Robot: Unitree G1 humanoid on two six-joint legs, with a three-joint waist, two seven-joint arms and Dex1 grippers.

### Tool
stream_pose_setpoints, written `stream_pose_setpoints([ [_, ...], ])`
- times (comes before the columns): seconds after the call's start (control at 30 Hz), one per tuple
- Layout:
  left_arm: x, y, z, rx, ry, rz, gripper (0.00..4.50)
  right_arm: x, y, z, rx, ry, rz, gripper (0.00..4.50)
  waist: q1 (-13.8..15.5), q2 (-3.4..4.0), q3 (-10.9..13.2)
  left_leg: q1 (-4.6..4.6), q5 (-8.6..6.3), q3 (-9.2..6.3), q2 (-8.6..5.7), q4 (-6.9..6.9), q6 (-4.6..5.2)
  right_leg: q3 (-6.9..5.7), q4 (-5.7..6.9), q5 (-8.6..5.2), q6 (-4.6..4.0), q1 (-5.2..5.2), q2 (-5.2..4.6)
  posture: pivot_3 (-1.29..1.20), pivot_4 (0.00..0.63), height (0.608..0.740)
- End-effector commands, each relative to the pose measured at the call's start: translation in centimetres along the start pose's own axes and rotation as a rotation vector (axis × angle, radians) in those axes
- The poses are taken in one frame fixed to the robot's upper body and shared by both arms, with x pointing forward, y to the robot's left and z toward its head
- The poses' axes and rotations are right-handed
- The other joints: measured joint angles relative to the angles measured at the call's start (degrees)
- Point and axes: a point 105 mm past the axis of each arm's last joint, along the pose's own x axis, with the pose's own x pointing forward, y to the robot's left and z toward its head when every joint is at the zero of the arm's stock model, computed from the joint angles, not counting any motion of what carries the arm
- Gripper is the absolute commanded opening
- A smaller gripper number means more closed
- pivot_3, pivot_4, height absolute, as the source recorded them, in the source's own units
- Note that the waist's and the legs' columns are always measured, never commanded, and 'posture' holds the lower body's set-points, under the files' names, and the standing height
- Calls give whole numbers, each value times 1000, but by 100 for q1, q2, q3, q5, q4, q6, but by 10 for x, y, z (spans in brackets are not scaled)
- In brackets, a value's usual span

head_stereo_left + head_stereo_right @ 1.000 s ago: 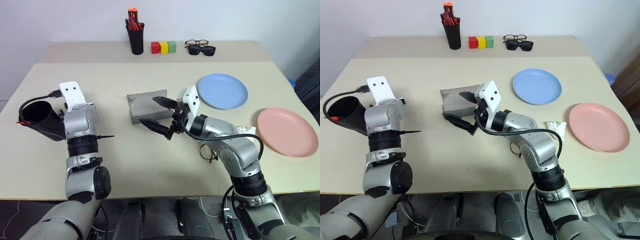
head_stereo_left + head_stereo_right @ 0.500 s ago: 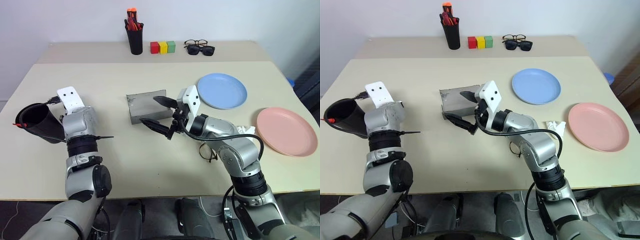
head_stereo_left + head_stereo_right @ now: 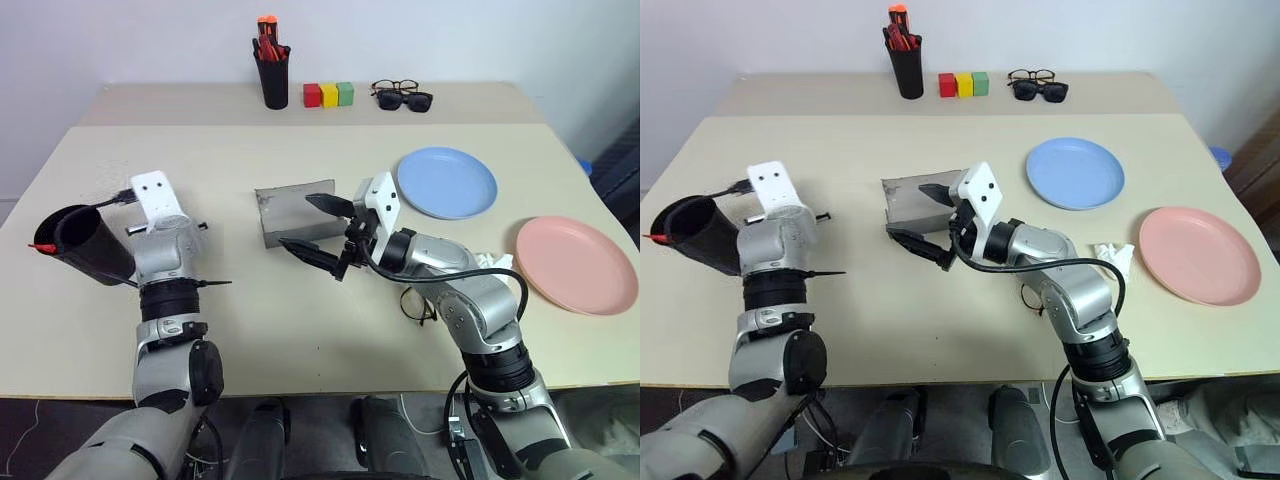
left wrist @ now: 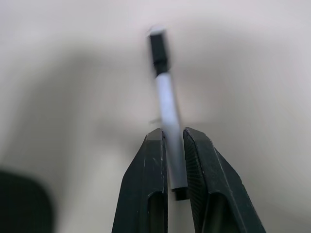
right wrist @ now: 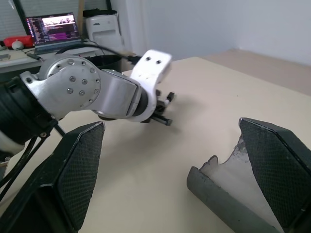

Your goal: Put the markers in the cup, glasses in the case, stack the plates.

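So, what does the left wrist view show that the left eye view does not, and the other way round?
Left wrist view: the left pincer closed on the white marker, its black cap pointing away.
Left eye view: the cup with the red marker poking out at its rim, the case, the open right pincer by it, the glasses, and the blue plate and pink plate lying apart.
Shared: the table.

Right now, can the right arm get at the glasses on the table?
Probably yes: the glasses lie right beside that arm's forearm, and the right gripper is open and empty, but it hovers past them over the case, so it must pull back.
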Motion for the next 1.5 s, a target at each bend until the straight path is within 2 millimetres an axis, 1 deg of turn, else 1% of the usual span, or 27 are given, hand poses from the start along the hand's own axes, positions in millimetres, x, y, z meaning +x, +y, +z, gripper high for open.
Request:
stream_pose_setpoints([
  [0.03,-21,-18,23,96,-145,-76,602,1,1,13,-41,-41,14,4500,0,0,0,0,0,0,0,-1,0,0,0,0,0,0,0,0,150,740],
  [0.07,-28,-22,30,117,-218,-108,602,1,2,13,-41,-41,14,4500,-8,0,0,0,0,0,0,-1,0,0,1,0,0,-1,1,0,150,740],
  [0.1,-38,-26,38,97,-297,-163,602,1,2,13,-42,-41,13,4500,-18,0,0,0,0,0,0,-2,0,0,1,0,0,-1,1,0,150,740],
  [0.17,-55,-28,47,27,-383,-260,602,0,1,13,-42,-40,12,4500,-40,1,0,1,0,1,1,-3,0,3,1,0,-1,-2,1,0,150,740],
  [0.2,-56,-25,44,7,-365,-268,602,-1,1,13,-43,-39,11,4500,-34,1,0,1,0,2,2,-4,0,5,1,0,-1,-5,1,0,150,740],
  [0.23,-55,-21,38,29,-337,-249,602,-1,1,13,-43,-38,10,4500,-26,1,0,1,1,1,3,-4,-1,4,2,0,-2,-6,1,0,150,740],
  [0.3,-52,-9,32,61,-315,-165,602,-1,1,12,-43,-36,11,4500,-23,1,0,1,1,0,2,-2,-2,4,3,0,-2,-4,2,0,150,740],
  [0.4,-42,4,19,-26,-214,-117,602,-1,2,11,-40,-34,17,4500,-19,1,0,1,1,1,1,1,-1,4,2,0,-1,-1,2,0,150,740],
  [0.47,-29,14,10,-76,-124,-44,1123,1,4,11,-38,-36,25,4500,-15,1,0,1,1,-1,1,0,-1,2,2,0,-1,-1,2,0,150,740],
  [0.5,-23,18,10,-85,-106,5,1474,2,4,11,-37,-37,29,4500,-12,1,0,1,1,-1,1,1,-1,2,2,0,-1,-1,3,0,150,740],
  [0.57,-16,22,12,-90,-86,74,2370,3,5,12,-37,-38,31,4500,-3,0,0,1,1,-2,1,4,-1,0,3,0,-1,0,2,0,150,740],
  [0.6,-12,19,15,-112,-75,64,2828,3,5,12,-37,-39,31,4500,-2,0,0,0,1,-1,1,5,-1,0,2,0,0,0,2,0,150,740],
  [0.77,4,15,19,-181,-12,73,2828,4,5,11,-38,-43,17,4500,25,-1,0,-1,1,-1,-1,4,-1,-1,-1,0,0,1,1,0,150,740],
  [0.83,10,14,21,-171,1,84,2828,2,5,10,-36,-44,7,4500,9,-1,0,-1,1,-1,0,4,-1,-1,0,0,0,1,1,0,150,740],
  [0.97,23,17,11,-205,90,106,2828,0,5,9,-35,-44,-11,4500,-19,-1,0,0,1,-2,0,2,-1,-1,2,0,0,-2,2,0,150,740],
  [1.07,27,15,5,-253,152,96,2828,-1,4,9,-36,-46,-25,4500,-18,-1,0,0,1,-2,0,2,-1,-1,2,0,0,-2,1,0,150,740],
  [1.17,29,14,5,-258,172,97,2012,-2,3,9,-37,-47,-32,4500,-19,-1,0,1,1,-1,0,2,-1,-1,3,1,1,-1,1,0,150,740],
  [1.2,29,14,5,-256,172,99,1465,-2,3,9,-37,-48,-33,4500,-23,-1,0,1,1,-1,0,2,-1,-1,3,0,1,-1,1,0,150,740],
  [1.3,27,8,6,-246,153,74,47,-1,2,9,-36,-47,-32,4500,-32,0,0,2,1,-1,0,1,-1,-1,4,1,1,-2,1,0,150,740],
  [1.37,24,3,10,-235,126,50,47,-1,2,9,-36,-47,-31,4500,-24,-1,0,2,1,-1,0,0,-2,-1,5,1,1,-2,1,0,150,740],
  [1.47,15,-7,31,-177,-14,-36,47,-1,2,9,-38,-45,-26,4500,-21,0,0,1,1,0,-1,1,-2,0,3,1,1,-1,0,0,150,740],
  [1.5,2,-16,54,-134,-157,-129,47,-2,1,9,-41,-45,-26,4500,-20,0,0,1,1,0,-1,0,-2,0,3,1,0,-1,0,0,150,740],
])
